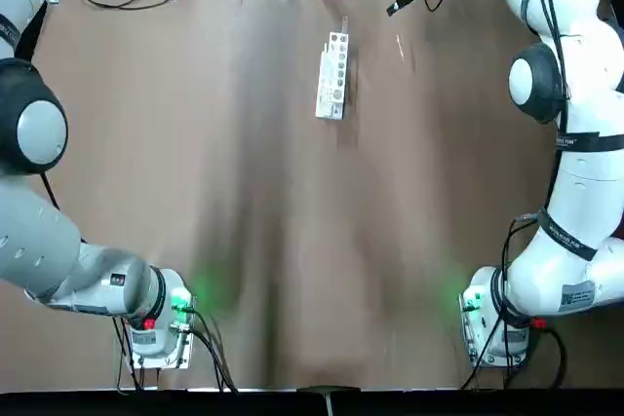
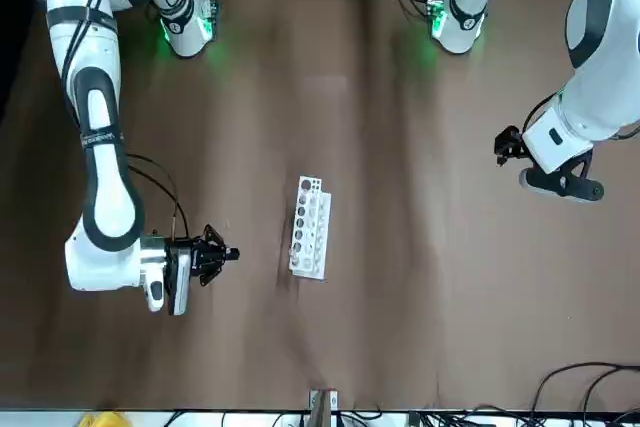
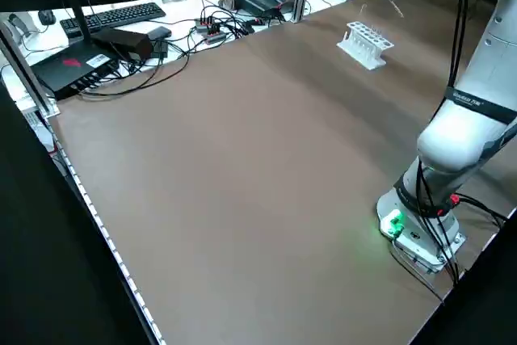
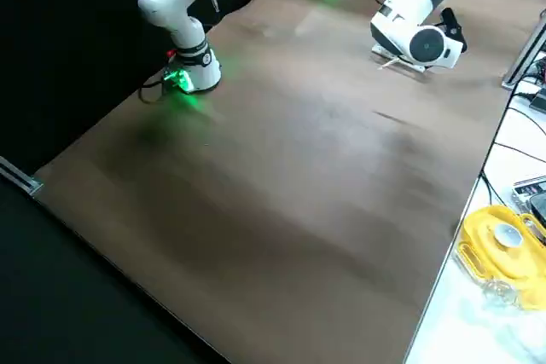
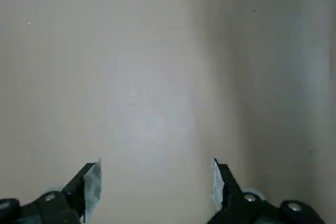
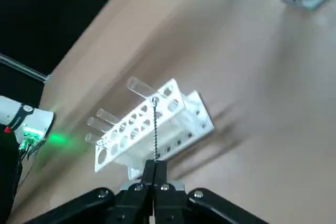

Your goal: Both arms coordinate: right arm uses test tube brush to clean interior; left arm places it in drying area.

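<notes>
1. One thin, twisted-wire test tube brush (image 6: 155, 135) is gripped by its stem in the clenched right gripper (image 6: 155, 162), at the far right of the table.
2. The left gripper (image 5: 157, 182) is released, fingers apart with nothing between them, over on the left side.
3. The white rack (image 1: 332, 75) stands far, around the middle; clear test tubes (image 6: 139, 87) sit in it.
4. The brush should be light and springy; a stem hold looks right, since a sideways push would probably bend the wire.
5. The tubes look like glass, so probably slippery and fragile: the left should pinch one gently near its upper end and lift straight.
</notes>
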### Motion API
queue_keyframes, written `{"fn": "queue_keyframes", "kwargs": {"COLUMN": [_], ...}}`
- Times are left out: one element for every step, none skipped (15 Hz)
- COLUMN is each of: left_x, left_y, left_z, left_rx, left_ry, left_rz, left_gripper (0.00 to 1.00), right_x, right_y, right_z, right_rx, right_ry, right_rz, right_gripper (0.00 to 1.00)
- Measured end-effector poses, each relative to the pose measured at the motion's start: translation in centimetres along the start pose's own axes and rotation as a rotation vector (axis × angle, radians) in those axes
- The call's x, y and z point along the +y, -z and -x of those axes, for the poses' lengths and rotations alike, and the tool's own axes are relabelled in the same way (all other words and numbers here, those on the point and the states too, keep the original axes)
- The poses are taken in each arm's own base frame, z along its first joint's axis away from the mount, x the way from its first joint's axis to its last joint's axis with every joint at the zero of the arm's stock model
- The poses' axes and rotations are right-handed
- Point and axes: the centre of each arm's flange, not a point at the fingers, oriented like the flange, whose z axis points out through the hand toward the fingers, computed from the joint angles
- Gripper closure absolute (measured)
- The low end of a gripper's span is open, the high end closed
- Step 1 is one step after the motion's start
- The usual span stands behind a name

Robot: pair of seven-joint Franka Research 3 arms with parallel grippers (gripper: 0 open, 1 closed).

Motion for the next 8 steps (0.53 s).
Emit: {"fn": "queue_keyframes", "kwargs": {"left_x": [0.0, 0.0, 0.0, 0.0, 0.0, 0.0, 0.0, 0.0], "left_y": [0.0, 0.0, 0.0, 0.0, 0.0, 0.0, 0.0, 0.0], "left_z": [0.0, 0.0, 0.0, 0.0, 0.0, 0.0, 0.0, 0.0], "left_rx": [0.0, 0.0, 0.0, 0.0, 0.0, 0.0, 0.0, 0.0], "left_ry": [0.001, 0.001, 0.001, 0.001, 0.001, 0.001, 0.001, 0.0], "left_rz": [0.0, 0.0, 0.0, 0.0, 0.0, 0.0, 0.0, 0.0], "left_gripper": [0.01, 0.01, 0.01, 0.01, 0.01, 0.01, 0.01, 0.01], "right_x": [0.1, 0.4, 0.5, 0.5, 0.5, 0.6, 0.7, 1.0], "right_y": [-0.1, -0.2, -0.2, -0.4, -0.6, -0.8, -1.0, -1.2], "right_z": [0.0, 0.1, 0.2, 0.3, 0.3, 0.4, 0.6, 0.8], "right_rx": [-0.019, -0.046, -0.063, -0.084, -0.101, -0.11, -0.115, -0.123], "right_ry": [-0.034, -0.106, -0.135, -0.15, -0.161, -0.179, -0.201, -0.228], "right_rz": [0.019, 0.07, 0.091, 0.107, 0.121, 0.132, 0.151, 0.177], "right_gripper": [0.98, 0.98, 0.98, 0.98, 0.98, 0.98, 0.98, 0.98]}}
